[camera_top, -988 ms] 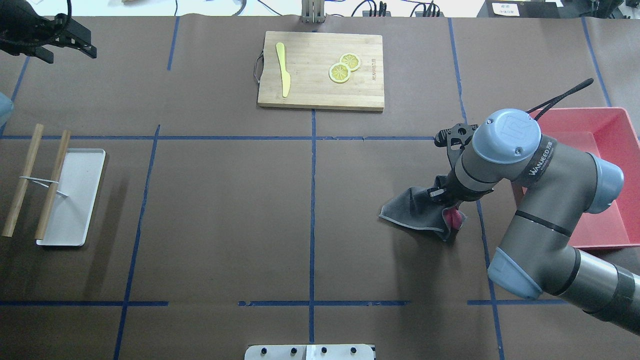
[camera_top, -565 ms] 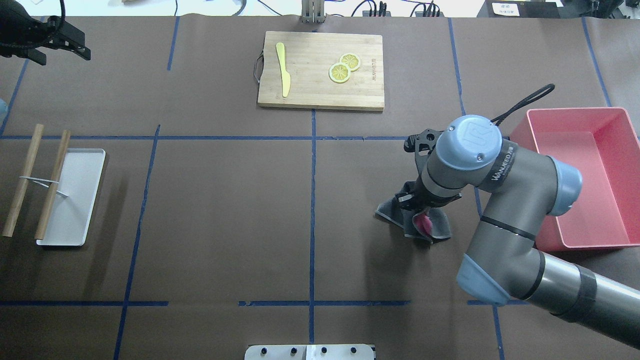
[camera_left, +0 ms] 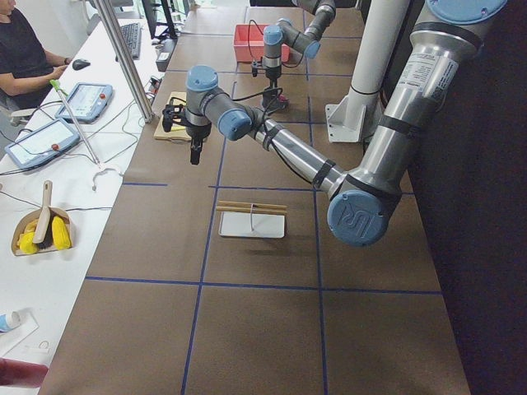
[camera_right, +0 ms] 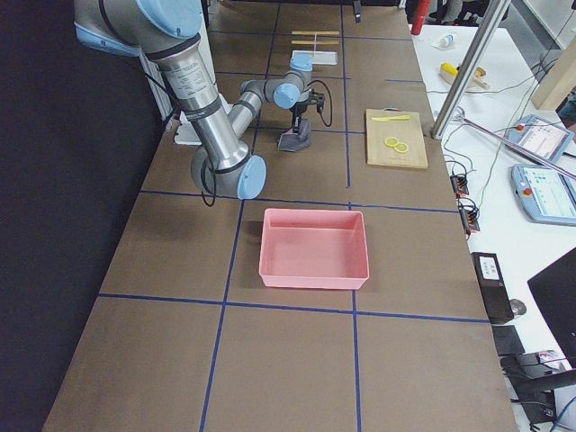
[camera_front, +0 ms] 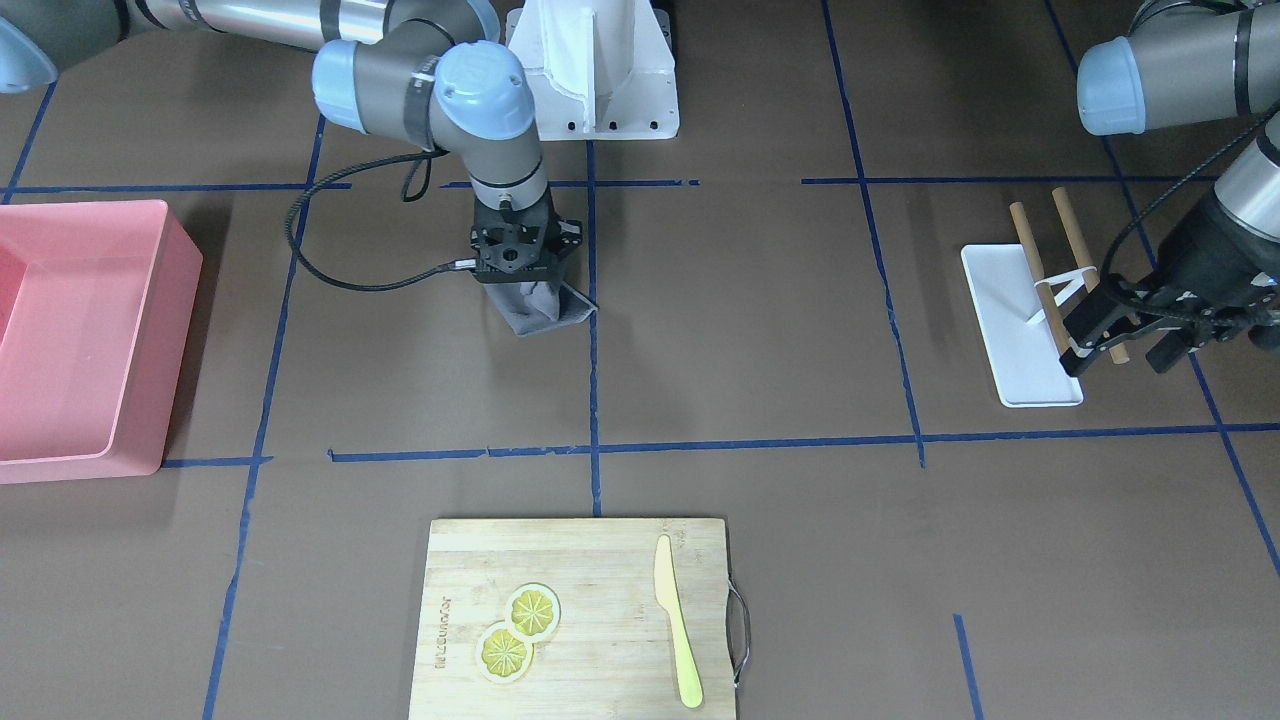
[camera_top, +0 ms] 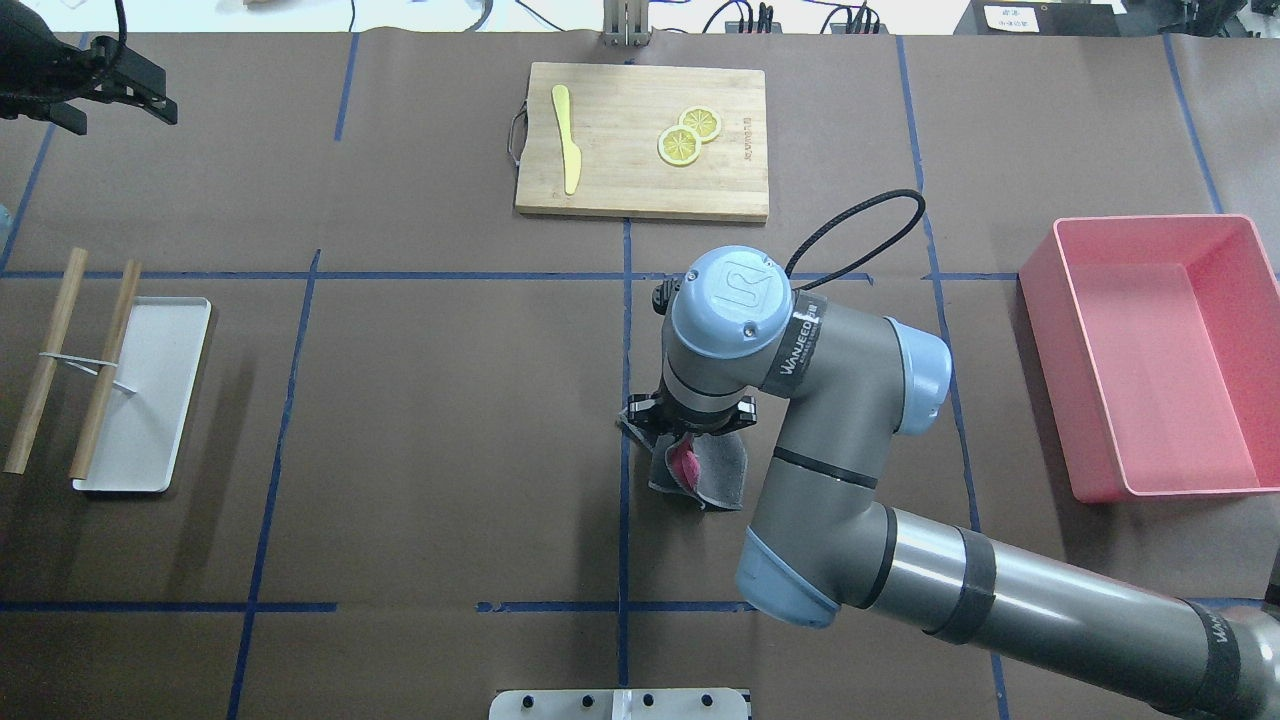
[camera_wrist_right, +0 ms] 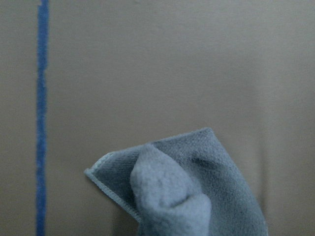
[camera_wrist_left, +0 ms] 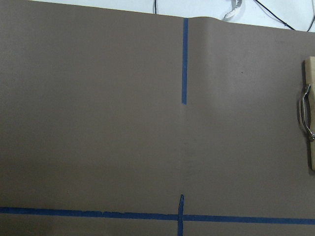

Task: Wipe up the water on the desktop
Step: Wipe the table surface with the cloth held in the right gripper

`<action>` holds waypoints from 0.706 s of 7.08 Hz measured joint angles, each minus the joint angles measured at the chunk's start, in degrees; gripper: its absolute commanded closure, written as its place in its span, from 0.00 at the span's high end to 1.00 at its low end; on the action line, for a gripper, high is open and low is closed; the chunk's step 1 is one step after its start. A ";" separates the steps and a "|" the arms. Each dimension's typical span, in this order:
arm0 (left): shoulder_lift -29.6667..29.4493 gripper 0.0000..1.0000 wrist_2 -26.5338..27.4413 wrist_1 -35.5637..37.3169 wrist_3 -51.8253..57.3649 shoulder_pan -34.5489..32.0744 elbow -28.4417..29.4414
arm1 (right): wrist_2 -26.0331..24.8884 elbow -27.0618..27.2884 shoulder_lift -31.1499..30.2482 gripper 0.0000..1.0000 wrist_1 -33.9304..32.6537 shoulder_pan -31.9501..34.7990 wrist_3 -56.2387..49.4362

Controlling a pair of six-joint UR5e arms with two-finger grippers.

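Note:
The desktop [camera_top: 450, 420] is dark brown with blue tape lines; I see no water on it. My right gripper [camera_front: 522, 282] points straight down and is shut on a grey cloth [camera_top: 715, 482] with a pink patch, which is bunched and touches the desktop just right of the centre tape line. The cloth also shows in the front view [camera_front: 537, 310] and in the right wrist view [camera_wrist_right: 197, 187]. The wrist hides the fingers from above. My left gripper [camera_top: 105, 105] hangs open and empty over the far left corner, above the desktop.
A bamboo cutting board [camera_top: 620, 180] with a yellow knife and two lemon slices lies at the far centre. A pink bin [camera_top: 1050, 380] stands at the right. A white tray [camera_top: 150, 420] and two wooden sticks [camera_top: 45, 360] lie at the left.
My right arm has swept left with the cloth, from beside the pink bin to the centre tape line. The cloth has bunched up more. The left gripper has shifted only slightly.

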 measured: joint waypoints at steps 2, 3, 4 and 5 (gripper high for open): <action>0.17 0.96 0.04 -0.03 0.00 -0.09 -0.09 | -0.01 1.26 -4.20 0.01 0.02 1.93 -2.10; 0.20 0.96 0.00 -0.03 0.00 -0.13 -0.11 | 0.24 4.05 -8.15 0.01 -0.01 3.56 -5.39; 0.22 0.96 -0.01 -0.03 0.00 -0.15 -0.11 | 0.64 7.54 -13.02 0.01 -0.11 5.50 -9.79; 0.22 0.96 -0.02 -0.03 0.00 -0.20 -0.12 | 0.93 10.54 -17.43 0.01 -0.23 7.38 -13.82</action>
